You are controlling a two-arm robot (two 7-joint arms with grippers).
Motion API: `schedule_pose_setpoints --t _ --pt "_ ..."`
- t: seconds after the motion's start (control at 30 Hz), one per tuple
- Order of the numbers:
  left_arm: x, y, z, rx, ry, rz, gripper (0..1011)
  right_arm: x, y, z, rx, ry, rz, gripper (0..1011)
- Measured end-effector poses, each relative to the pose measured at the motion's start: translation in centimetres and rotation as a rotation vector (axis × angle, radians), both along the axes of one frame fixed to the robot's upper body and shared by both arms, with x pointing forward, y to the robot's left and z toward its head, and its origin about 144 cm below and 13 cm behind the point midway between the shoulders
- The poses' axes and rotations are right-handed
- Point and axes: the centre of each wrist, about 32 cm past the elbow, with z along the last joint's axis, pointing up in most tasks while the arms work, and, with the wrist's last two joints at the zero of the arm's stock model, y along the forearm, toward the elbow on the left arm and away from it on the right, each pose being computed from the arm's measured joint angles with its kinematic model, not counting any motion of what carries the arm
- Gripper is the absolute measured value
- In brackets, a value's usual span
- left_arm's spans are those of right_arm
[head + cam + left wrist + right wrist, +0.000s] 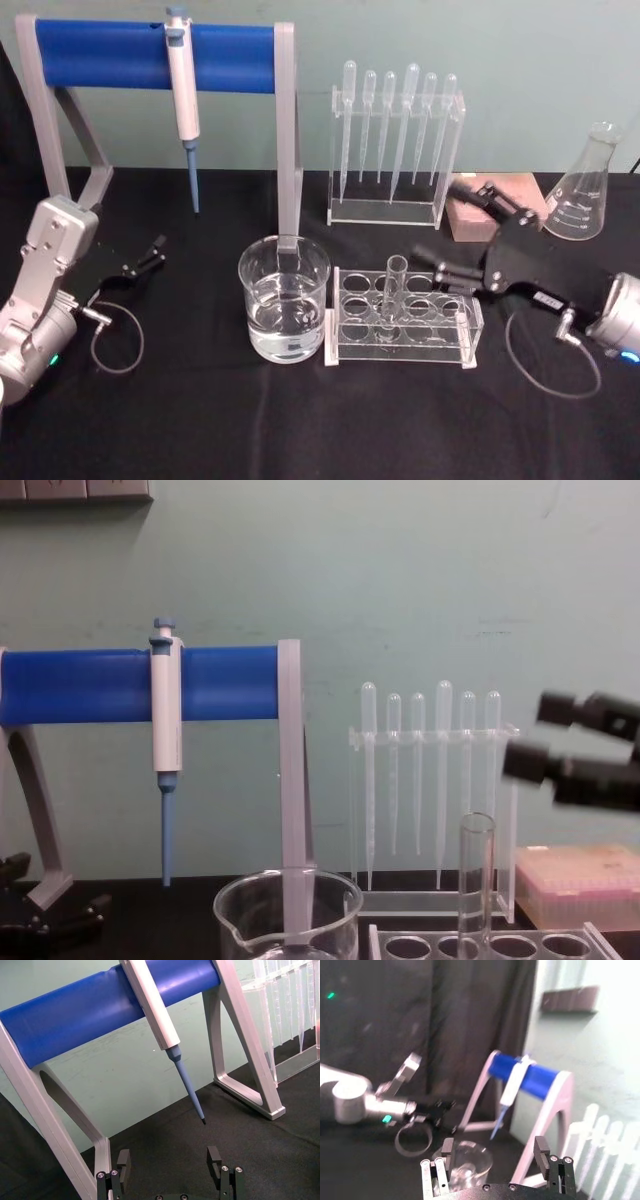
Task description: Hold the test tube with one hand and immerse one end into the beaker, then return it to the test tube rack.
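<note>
Black table [300,420]: racked test tube [392,290], beaker [284,300] beside, right gripper [455,235] seemingly spread.

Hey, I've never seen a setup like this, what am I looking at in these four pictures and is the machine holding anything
This is a two-armed robot at a black table set up like a lab bench. One picture looks down from its head, one looks across from its chest, and two come from cameras on its wrists.

On the table stand a beaker with clear liquid in it and, beside it, a clear rack with one test tube upright in it. Behind are a stand of plastic pipettes, a blue-barred frame with a pipettor hanging from it, a conical flask and a pinkish box.

Nothing is held. The right gripper is open, to the right of the tube rack. The left gripper rests open on the left side of the table.
</note>
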Motion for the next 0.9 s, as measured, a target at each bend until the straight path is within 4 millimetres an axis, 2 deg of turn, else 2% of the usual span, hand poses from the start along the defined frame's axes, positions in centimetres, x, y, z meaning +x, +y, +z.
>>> schedule_pose_setpoints --t 0.17,0.4,0.67,0.9 --pt "0.0 0.0 0.0 0.0 0.0 0.0 1000 -1.0 -0.3 0.1 0.069 -0.002 -0.115 1002" --pt "0.0 0.0 0.0 0.0 0.0 0.0 1000 -2.0 0.2 -1.2 0.089 0.061 -0.344 1002" --pt "0.0 0.0 0.0 0.0 0.0 0.0 1000 -2.9 2.4 -3.7 0.066 0.077 -0.559 1002" --pt "0.0 0.0 0.0 0.0 0.0 0.0 1000 -3.3 3.5 -4.6 0.055 0.074 -0.636 1002"
